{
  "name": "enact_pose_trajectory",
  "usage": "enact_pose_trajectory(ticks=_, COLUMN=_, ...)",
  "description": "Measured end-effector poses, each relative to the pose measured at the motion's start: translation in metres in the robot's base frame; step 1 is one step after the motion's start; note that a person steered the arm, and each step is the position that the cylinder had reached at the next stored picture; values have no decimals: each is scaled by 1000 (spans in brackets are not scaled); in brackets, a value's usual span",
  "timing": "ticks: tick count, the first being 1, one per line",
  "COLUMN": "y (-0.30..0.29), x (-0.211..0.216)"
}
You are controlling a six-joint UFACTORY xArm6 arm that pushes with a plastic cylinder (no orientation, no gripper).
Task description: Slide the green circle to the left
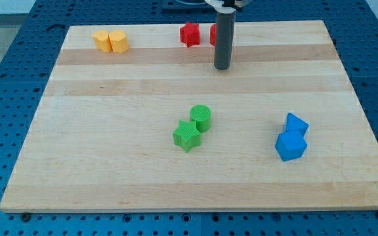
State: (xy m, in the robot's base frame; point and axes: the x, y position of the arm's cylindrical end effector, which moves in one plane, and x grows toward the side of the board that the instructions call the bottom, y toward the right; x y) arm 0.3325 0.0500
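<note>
Green circle [201, 117] well below my tip [222, 67].

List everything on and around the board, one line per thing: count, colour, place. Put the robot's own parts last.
green circle: 1, green, board centre, touching the green star at its lower left.
green star: 1, green, just below-left of the circle.
blue blocks: 2, blue, the view's right, one behind the other, touching; shapes unclear.
yellow blocks: 2, yellow, top left, side by side, touching.
red star: 1, red, top centre.
second red block: 1, red, right of the red star, mostly hidden by the rod.
wooden board: 1, light wood, fills the view.
perforated base: 1, blue, around the board.
my tip: 1, dark rod, above-right of the green circle, apart from it.
</note>
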Motion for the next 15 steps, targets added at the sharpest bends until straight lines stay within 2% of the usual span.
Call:
enact_pose_trajectory(ticks=10, y=19, x=40)
enact_pose_trajectory(ticks=12, y=19, x=76)
enact_pose_trajectory(ticks=15, y=20, x=106)
